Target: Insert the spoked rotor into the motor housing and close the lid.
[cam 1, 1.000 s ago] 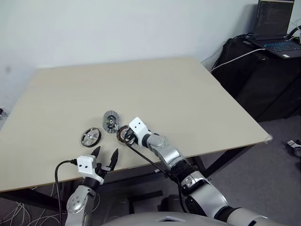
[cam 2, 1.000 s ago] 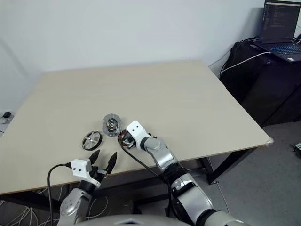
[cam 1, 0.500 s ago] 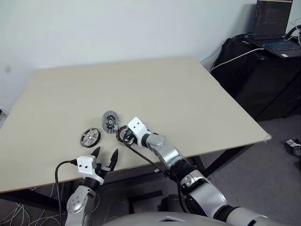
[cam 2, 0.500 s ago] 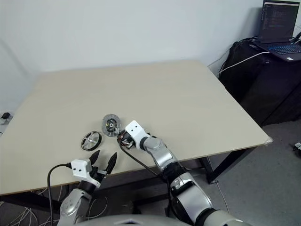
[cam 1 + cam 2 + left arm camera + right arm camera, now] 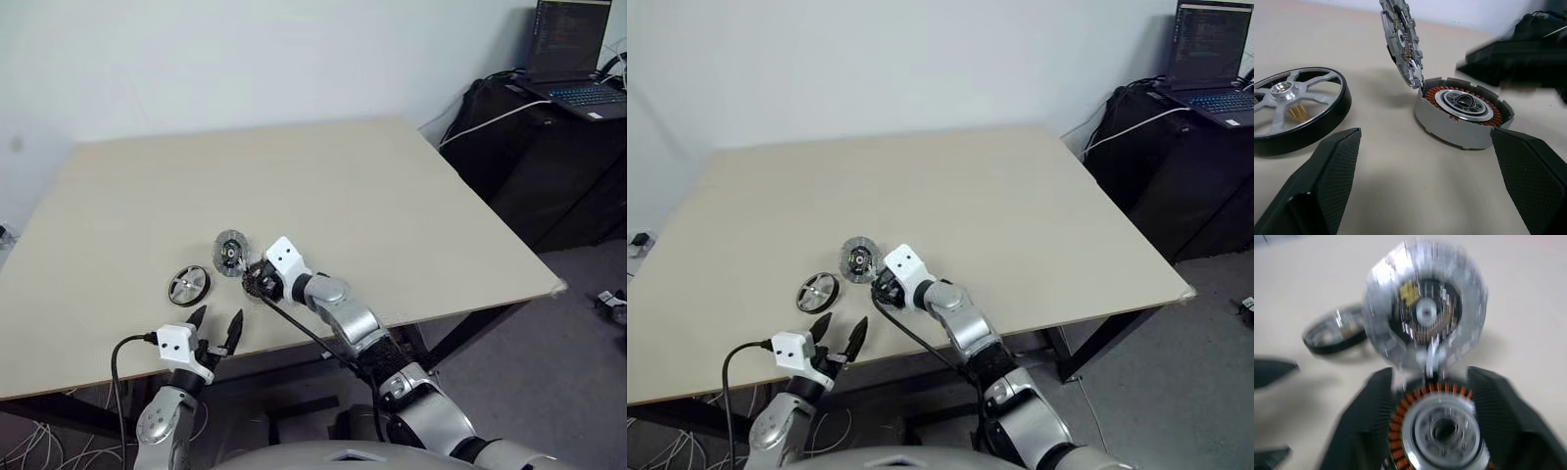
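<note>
beige table [image 5: 392, 215], laptop [image 5: 573, 59] cut off far right | motor housing [image 5: 1464, 115] near front edge, half hidden below right gripper [image 5: 1442, 423] fingers, not gripped | lid [image 5: 1400, 41] tilted up | spoked rotor [image 5: 189, 284] alongside | left gripper [image 5: 216, 331] wide, empty

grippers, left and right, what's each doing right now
left gripper: open, holding nothing.
right gripper: fingers above the motor housing; not gripping it.
</note>
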Robot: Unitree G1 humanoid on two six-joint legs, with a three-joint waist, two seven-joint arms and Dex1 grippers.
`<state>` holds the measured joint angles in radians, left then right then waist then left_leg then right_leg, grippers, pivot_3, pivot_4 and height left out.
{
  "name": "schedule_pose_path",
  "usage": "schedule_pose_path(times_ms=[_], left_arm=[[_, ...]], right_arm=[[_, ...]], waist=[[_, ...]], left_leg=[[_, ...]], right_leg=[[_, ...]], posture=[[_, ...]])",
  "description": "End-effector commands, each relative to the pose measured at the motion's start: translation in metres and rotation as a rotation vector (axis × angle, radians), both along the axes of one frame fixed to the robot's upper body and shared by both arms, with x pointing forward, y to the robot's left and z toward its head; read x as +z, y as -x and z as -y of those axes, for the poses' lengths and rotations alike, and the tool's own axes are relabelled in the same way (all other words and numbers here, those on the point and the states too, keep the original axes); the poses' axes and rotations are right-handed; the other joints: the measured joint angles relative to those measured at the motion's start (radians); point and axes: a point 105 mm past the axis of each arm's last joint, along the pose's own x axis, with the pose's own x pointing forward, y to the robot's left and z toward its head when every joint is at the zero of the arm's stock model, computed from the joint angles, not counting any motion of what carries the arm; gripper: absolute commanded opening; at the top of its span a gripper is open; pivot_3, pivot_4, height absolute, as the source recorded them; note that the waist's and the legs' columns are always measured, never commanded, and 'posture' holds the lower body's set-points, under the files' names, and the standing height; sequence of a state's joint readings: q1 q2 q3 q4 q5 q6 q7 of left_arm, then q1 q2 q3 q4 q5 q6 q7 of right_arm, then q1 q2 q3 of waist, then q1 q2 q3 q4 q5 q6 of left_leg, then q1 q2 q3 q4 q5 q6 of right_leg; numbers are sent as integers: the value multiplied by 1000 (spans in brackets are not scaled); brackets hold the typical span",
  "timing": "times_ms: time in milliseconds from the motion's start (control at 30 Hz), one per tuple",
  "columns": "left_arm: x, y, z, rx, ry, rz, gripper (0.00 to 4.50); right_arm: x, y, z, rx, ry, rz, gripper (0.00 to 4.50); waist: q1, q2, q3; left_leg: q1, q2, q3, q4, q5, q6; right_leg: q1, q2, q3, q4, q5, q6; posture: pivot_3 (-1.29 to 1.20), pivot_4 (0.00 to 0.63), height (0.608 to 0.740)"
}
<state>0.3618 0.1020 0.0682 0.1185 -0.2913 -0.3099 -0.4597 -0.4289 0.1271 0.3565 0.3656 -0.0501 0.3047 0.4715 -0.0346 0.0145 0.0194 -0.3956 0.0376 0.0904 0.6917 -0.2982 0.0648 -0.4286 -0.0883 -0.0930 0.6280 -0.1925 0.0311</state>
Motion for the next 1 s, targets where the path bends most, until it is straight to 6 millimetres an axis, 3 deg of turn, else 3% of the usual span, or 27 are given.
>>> schedule_pose_path(times_ms=[33, 167, 400, 1000], left_arm=[[6, -3, 2, -7, 12, 25, 4500], [5, -3, 2, -8, 16, 24, 4500], [5, -3, 2, -5, 16, 22, 4500], [5, -4, 2, -3, 16, 28, 4500]], right_arm=[[17, 3, 0, 4, -46, 24, 1394], [13, 7, 3, -2, 4, 19, 30], [-4, 1, 4, -25, 172, 16, 7], [-16, -10, -5, 6, 256, -2, 7]], waist=[[1, 0, 0], [2, 0, 0], [1, 0, 0], [-1, 0, 0]], left_leg=[[0, 0, 0, 0, 0, -1], [0, 0, 0, 0, -1, -1], [0, 0, 0, 0, -1, -1], [0, 0, 0, 0, 1, 2]], right_leg=[[0, 0, 0, 0, 0, 0], [0, 0, 0, 0, 0, 0], [0, 0, 0, 0, 0, 0], [0, 0, 0, 0, 0, 0]], posture=[[0, 0, 740], [0, 0, 740], [0, 0, 740], [0, 0, 740]])
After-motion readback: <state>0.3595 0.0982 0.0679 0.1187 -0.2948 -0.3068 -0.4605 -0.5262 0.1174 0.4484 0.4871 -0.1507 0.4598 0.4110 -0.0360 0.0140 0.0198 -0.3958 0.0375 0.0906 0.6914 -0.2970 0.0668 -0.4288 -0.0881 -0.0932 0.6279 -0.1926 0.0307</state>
